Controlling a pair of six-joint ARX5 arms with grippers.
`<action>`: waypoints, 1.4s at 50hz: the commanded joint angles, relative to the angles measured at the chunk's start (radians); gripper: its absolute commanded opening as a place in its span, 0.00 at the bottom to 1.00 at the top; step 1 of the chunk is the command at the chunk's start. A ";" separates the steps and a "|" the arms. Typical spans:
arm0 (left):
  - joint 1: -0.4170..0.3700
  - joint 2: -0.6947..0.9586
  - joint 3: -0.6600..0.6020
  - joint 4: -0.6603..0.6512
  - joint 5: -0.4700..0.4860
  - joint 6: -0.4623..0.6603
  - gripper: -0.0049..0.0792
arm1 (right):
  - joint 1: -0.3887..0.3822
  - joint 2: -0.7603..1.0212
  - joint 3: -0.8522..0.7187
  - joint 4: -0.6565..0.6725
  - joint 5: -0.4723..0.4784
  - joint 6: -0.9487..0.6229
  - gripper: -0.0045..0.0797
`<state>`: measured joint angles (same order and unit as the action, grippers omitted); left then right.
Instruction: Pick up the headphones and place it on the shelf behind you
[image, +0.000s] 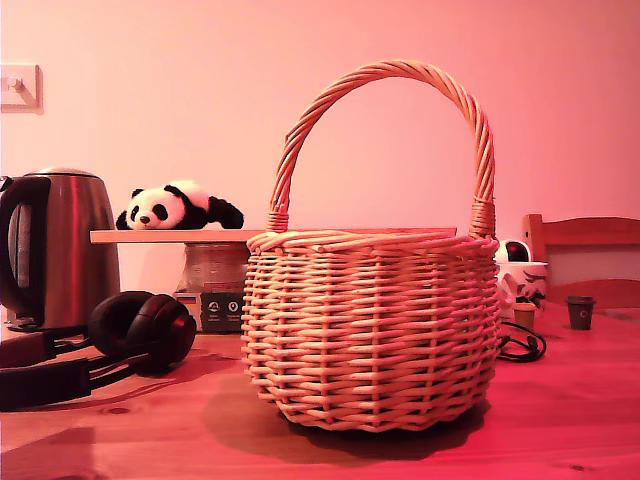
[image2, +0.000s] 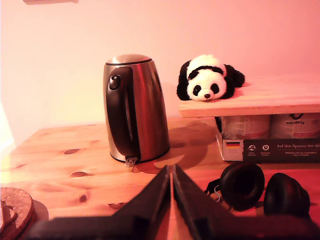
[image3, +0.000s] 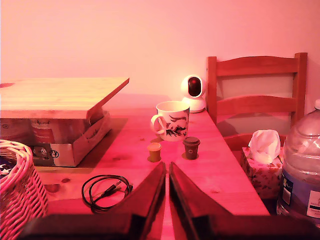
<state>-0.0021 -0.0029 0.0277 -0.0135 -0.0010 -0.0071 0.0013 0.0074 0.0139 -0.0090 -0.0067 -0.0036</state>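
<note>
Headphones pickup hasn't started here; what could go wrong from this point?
1. The headphones lie close to the kettle; my first gripper, jaws together, might clip it when reaching.
2. The panda already lies on the shelf, so the headphones could push it off.
3. The shelf rests on a box and looks tilted in the second wrist view, so it may shift under a load.
</note>
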 joint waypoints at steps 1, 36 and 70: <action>0.073 -0.010 -0.012 0.074 0.288 -0.046 0.04 | -0.002 -0.006 0.181 -0.012 -0.196 0.059 0.04; 0.064 -0.010 0.138 0.025 0.502 -0.198 0.04 | -0.002 -0.006 0.181 -0.040 -0.304 0.151 0.04; 0.031 0.421 0.516 -0.545 0.673 0.343 0.04 | 0.114 0.102 0.265 -0.270 -0.649 0.195 0.04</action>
<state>0.0414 0.3843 0.5243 -0.5564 0.6708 0.3172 0.1013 0.0826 0.2306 -0.2569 -0.6487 0.2047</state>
